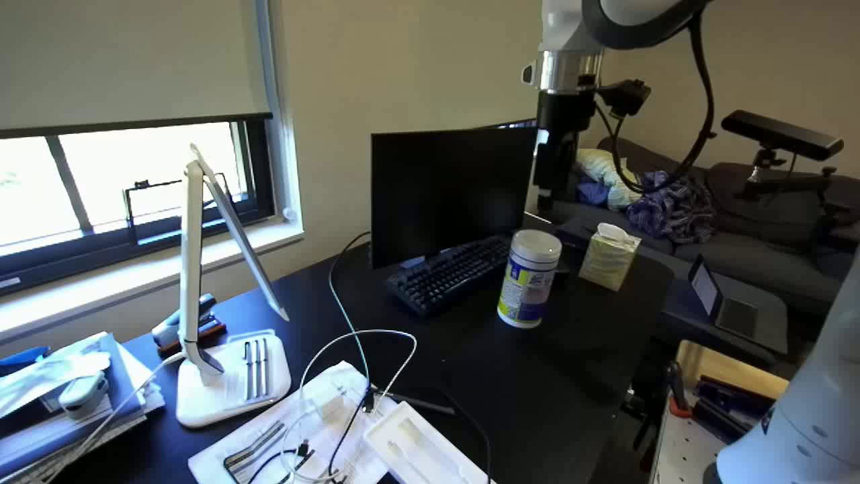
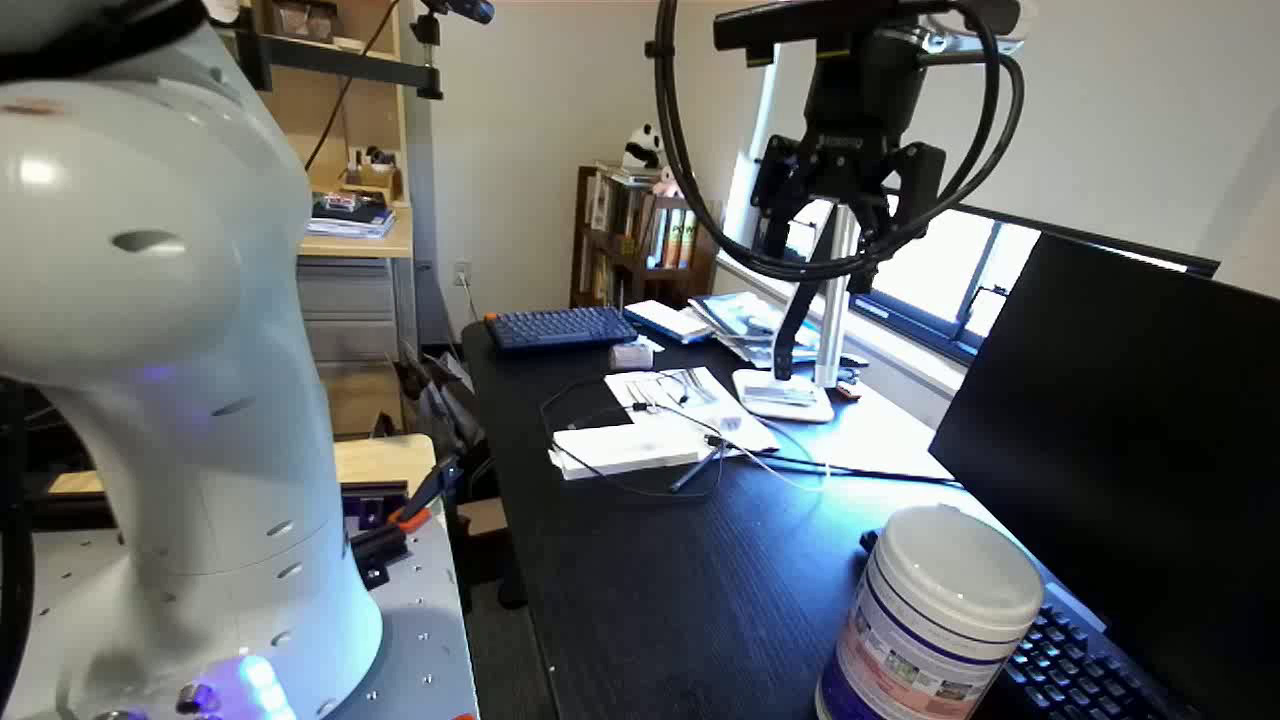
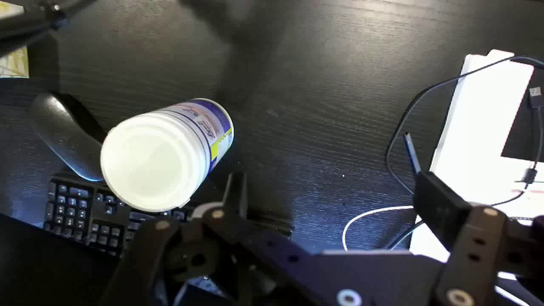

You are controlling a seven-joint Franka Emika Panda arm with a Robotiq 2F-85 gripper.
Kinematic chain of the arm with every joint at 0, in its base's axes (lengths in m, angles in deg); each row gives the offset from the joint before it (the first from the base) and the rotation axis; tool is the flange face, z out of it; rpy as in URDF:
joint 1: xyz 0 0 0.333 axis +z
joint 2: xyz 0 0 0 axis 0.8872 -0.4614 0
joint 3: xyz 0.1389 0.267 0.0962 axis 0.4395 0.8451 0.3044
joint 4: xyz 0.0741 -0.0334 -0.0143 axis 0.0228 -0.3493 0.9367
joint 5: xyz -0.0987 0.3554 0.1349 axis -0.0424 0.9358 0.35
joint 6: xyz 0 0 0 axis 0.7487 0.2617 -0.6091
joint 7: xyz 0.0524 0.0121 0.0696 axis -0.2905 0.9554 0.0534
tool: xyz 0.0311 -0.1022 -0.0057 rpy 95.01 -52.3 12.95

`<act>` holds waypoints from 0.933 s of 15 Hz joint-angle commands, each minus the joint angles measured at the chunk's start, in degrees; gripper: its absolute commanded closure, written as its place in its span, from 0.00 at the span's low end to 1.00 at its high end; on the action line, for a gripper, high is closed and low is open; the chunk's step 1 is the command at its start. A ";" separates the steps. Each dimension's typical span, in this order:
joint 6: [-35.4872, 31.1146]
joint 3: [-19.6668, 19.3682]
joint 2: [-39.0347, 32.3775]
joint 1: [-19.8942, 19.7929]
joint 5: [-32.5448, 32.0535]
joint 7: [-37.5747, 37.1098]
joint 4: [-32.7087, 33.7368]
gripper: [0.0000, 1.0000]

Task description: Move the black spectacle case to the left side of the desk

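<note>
In an exterior view, the canister (image 1: 527,282) stands on the desk (image 1: 524,383) beside the keyboard (image 1: 457,272). In an exterior view, the gripper (image 2: 820,262) hangs above the desk, released. In the wrist view, its fingers (image 3: 440,208) are spread wide; the black case (image 3: 66,136) lies on the desk between canister and tissue box (image 3: 13,63), near the keyboard.

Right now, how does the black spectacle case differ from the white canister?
Look: the black spectacle case is plain and dark, while the white canister bears blue and yellow print. Pose: the black spectacle case lies flat; the white canister stands upright. Shape: the black spectacle case is a rounded oblong, the white canister a cylinder. Both rest on the desk.
</note>
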 commanded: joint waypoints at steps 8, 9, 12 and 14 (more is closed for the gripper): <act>-1.61 -1.03 -3.37 -0.73 1.35 -0.89 3.26 0.00; -1.95 -1.37 -4.24 -1.14 1.68 -1.87 4.12 0.00; -1.19 -4.82 -11.14 -4.04 2.62 -4.70 10.79 0.00; -1.76 -6.88 -14.95 -5.59 4.21 -5.74 14.06 0.00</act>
